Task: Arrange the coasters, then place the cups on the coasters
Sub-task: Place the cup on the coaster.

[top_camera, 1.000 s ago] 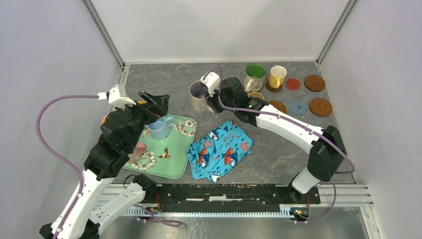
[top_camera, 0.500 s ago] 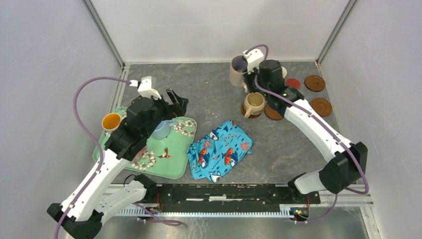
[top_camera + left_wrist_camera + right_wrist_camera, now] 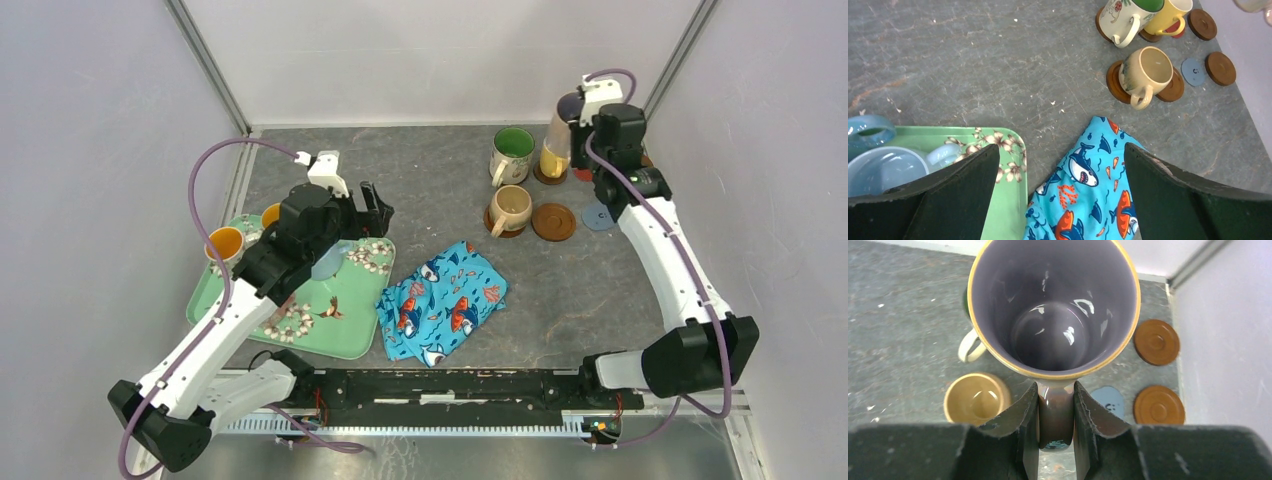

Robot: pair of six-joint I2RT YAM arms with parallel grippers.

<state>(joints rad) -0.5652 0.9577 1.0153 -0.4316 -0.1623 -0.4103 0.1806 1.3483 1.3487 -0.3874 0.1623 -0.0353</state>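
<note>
**Lilac-lined cup held aloft over the far right corner; left gripper wide open above the tray**

The grey desk (image 3: 420, 180) carried a green floral tray (image 3: 345, 325) at its near left and a crumpled blue fish-print cloth (image 3: 445, 300) just to the right of the tray.

The left gripper (image 3: 1060, 150) hung over the tray's far right corner with its jaws spread wide and nothing between them. The right gripper (image 3: 1055, 405) was raised at the far right corner of the desk. It was closed on the handle of the lilac-lined cup (image 3: 1053, 305), which was upright and off the desk, above the coasters.

A light blue cup (image 3: 878, 170) sat on the tray beneath the left gripper, and an orange-lined cup (image 3: 225, 243) stood at the tray's left edge. At the far right, the green-lined cup (image 3: 1128, 15), the yellow cup (image 3: 1173, 12) and the beige cup (image 3: 1148, 70) each stood on a brown coaster.

A bare brown coaster (image 3: 553, 221) lay just beside the beige cup. Right of it lay the blue-grey coaster (image 3: 1193, 71), with two more brown coasters (image 3: 1156, 342) near the right wall. The red coaster (image 3: 1175, 27) was mostly hidden behind the yellow cup.
</note>
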